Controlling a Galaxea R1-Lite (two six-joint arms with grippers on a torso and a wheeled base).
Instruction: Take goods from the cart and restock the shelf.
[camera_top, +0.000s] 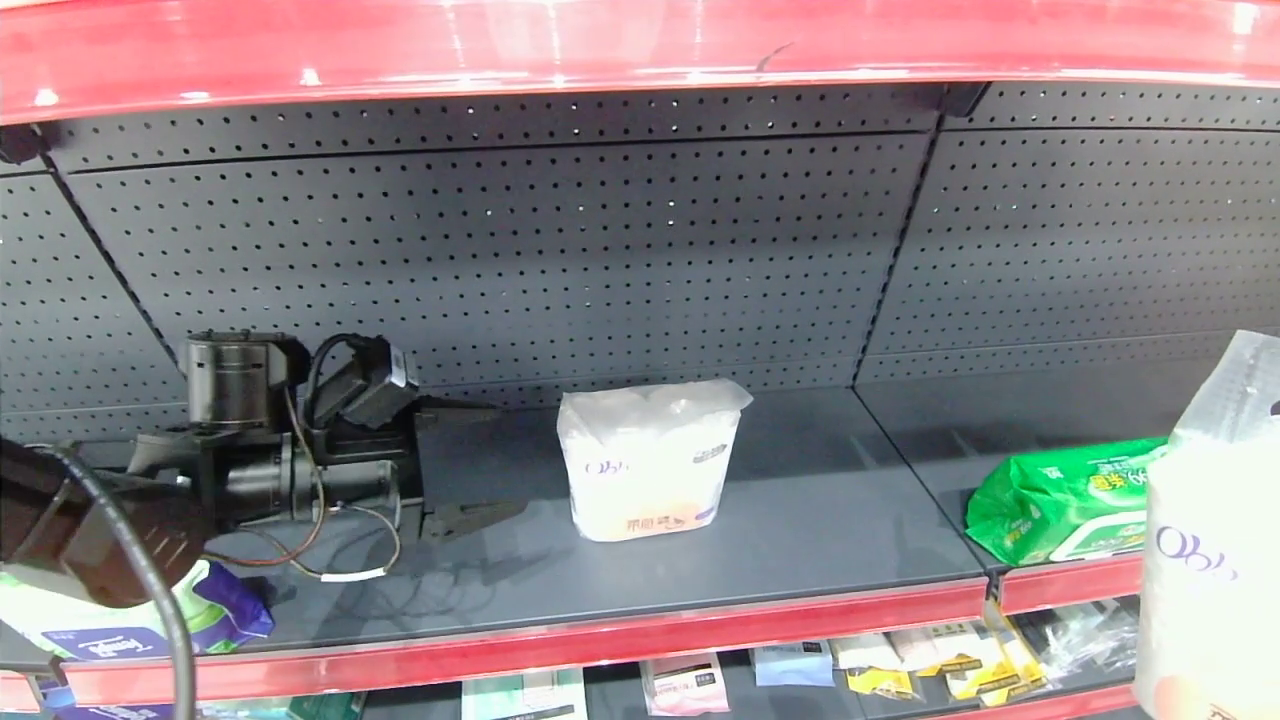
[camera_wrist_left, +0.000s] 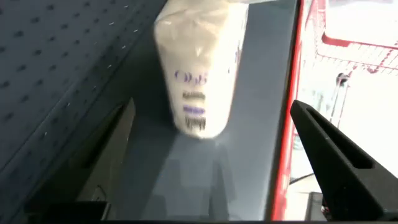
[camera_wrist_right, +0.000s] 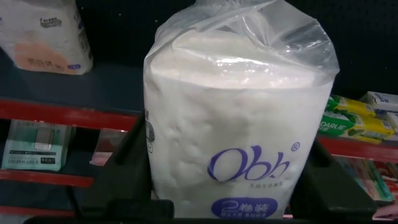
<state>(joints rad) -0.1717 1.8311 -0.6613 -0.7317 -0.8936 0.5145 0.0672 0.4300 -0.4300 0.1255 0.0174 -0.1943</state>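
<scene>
A white tissue pack stands upright in the middle of the grey shelf board. My left gripper lies low over the board just left of that pack, open, with nothing between its fingers. A short gap separates it from the pack. At the right, in front of the shelf's red edge, my right gripper is shut on a second white tissue pack in clear wrap, one finger on each side.
A green wipes pack lies on the board's right section. A purple and green pack sits at the front left corner. Small goods fill the lower shelf. A red cart stands beyond the shelf edge. Perforated back wall behind.
</scene>
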